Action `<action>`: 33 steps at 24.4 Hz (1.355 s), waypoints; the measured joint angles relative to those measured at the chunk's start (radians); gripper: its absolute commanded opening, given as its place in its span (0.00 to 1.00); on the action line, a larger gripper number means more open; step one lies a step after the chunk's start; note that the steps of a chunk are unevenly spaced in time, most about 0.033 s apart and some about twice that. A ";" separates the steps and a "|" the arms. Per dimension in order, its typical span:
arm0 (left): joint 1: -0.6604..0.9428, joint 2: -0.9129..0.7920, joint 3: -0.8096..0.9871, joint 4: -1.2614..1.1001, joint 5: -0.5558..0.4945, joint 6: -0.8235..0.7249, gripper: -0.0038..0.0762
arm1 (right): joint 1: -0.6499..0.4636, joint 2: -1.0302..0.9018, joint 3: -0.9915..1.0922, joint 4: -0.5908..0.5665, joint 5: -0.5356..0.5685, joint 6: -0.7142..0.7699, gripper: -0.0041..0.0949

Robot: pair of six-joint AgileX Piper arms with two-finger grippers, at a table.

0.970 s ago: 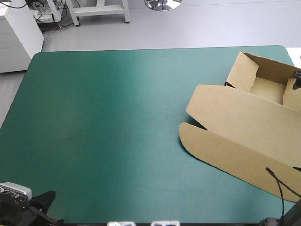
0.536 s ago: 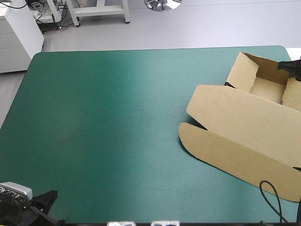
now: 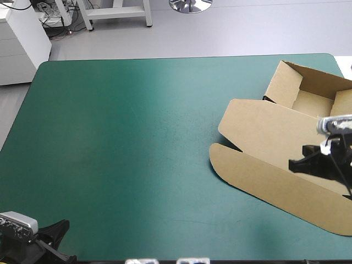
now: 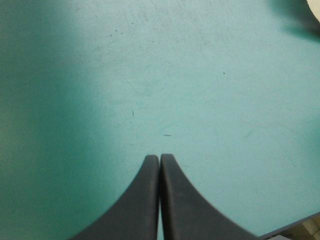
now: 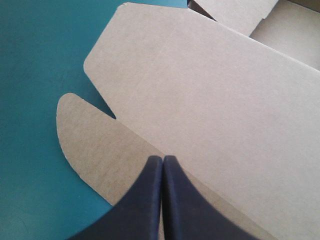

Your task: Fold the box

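So the box (image 3: 264, 137) sits at the table's right side. Its tray part, walls raised, is up by the far right corner, and the lid lies flat toward the near side with its rounded flap on the teal-green cover (image 3: 137, 137). The right gripper (image 3: 294, 164) is over the lid by the flap crease, black fingers pressed into one point with nothing between them; the tip is well above the board. The left gripper (image 3: 58, 226) is at the near left corner, well apart from the box, fingers pressed together too, over bare cover.
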 measured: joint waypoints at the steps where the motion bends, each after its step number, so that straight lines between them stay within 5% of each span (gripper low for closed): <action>1: 0.000 0.000 0.000 0.000 -0.004 0.001 0.04 | 0.000 -0.038 0.046 0.017 -0.014 -0.018 0.02; 11: 0.000 0.000 0.000 0.000 -0.007 0.018 0.04 | 0.000 -0.499 0.498 0.173 -0.123 -0.230 0.02; 20: 0.000 0.000 0.000 -0.001 -0.007 0.019 0.04 | 0.133 -0.572 0.601 0.179 -0.203 -0.231 0.02; 26: 0.000 0.000 0.000 -0.001 -0.007 0.022 0.04 | 0.252 -0.627 0.605 0.107 -0.224 -0.218 0.02; 33: 0.000 0.000 0.000 -0.001 -0.008 0.033 0.04 | 0.266 -0.773 0.624 -0.066 -0.269 -0.096 0.02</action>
